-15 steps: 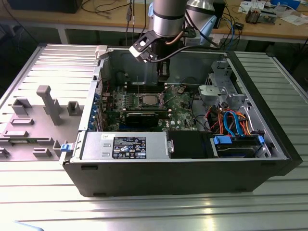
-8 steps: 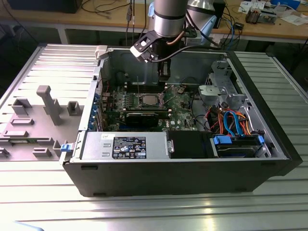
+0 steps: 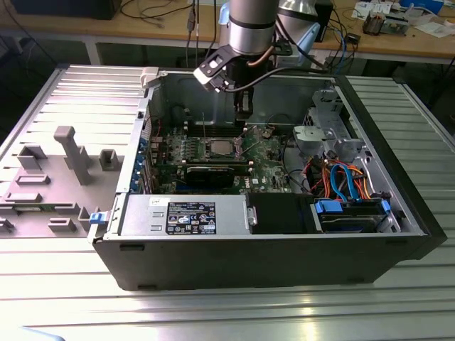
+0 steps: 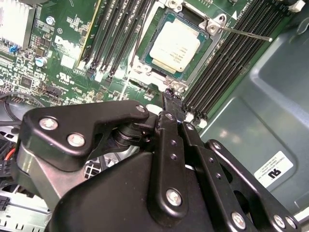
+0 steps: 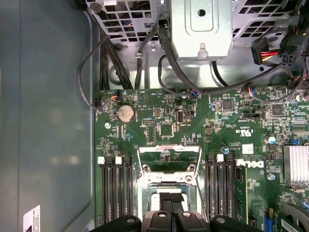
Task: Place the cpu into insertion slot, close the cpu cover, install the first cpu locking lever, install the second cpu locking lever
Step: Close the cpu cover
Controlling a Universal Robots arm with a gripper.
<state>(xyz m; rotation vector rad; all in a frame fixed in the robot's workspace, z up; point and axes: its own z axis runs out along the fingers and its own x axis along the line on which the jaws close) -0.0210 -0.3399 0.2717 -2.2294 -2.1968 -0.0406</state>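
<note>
Progress looks early: cpu [image 4: 175, 46] is sitting in the slot [image 4: 141, 67], and the cover [image 4: 206, 46] still stands open. One lever [image 4: 241, 33] sticks out loose, so I'd say neither latch is done. Gripper [image 4: 170, 96] is pinched closed on nothing, tip just beside the slot's corner.

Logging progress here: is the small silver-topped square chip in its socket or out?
In. In the second wrist view the silver-topped square chip lies flat inside the silvery-rimmed socket.
</note>
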